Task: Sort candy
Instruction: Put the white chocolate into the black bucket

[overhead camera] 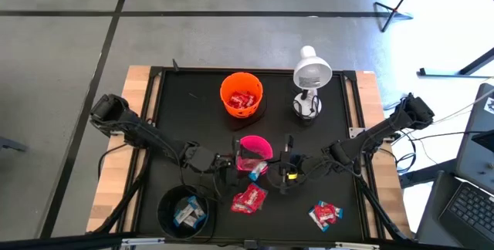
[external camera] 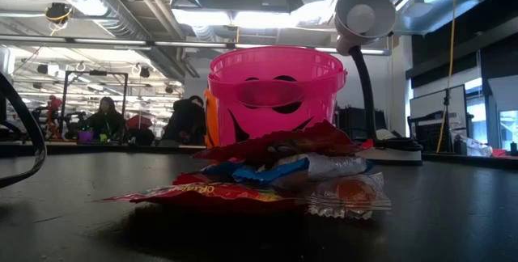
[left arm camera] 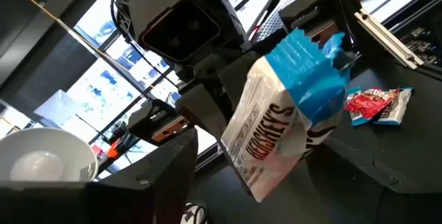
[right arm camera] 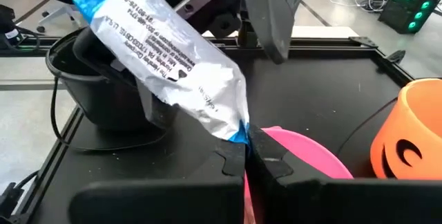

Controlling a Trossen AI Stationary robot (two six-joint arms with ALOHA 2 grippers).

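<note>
A white-and-blue wrapped candy (right arm camera: pixel 173 58) is up off the table between my two grippers, beside the pink bowl (overhead camera: pixel 255 150). My right gripper (right arm camera: pixel 246 156) is shut on it. My left gripper (overhead camera: pixel 230 165) is open; one of its fingers (right arm camera: pixel 273 16) stands apart from the wrapper, whose far end (left arm camera: pixel 259 186) reaches between them. Mixed candy lies in a heap (overhead camera: pixel 249 198) on the mat near the pink bowl, also seen low (external camera: pixel 267 177). A smaller heap (overhead camera: pixel 325 214) lies toward the right. The orange bowl (overhead camera: pixel 241 96) holds red candy, and the black bowl (overhead camera: pixel 184 213) holds blue-and-white candy. My right gripper pinches the candy wrapper between its two fingers at the corner of one blue end (right arm camera: pixel 238 133), only at the fingertips. The wrapper is lifted clear and slants up and away from the fingers toward my left gripper.
A white desk lamp (overhead camera: pixel 310 80) stands at the far side, right of the orange bowl. The raised frame (overhead camera: pixel 363 165) borders the black mat. People sit in the room beyond the table (external camera: pixel 105 120).
</note>
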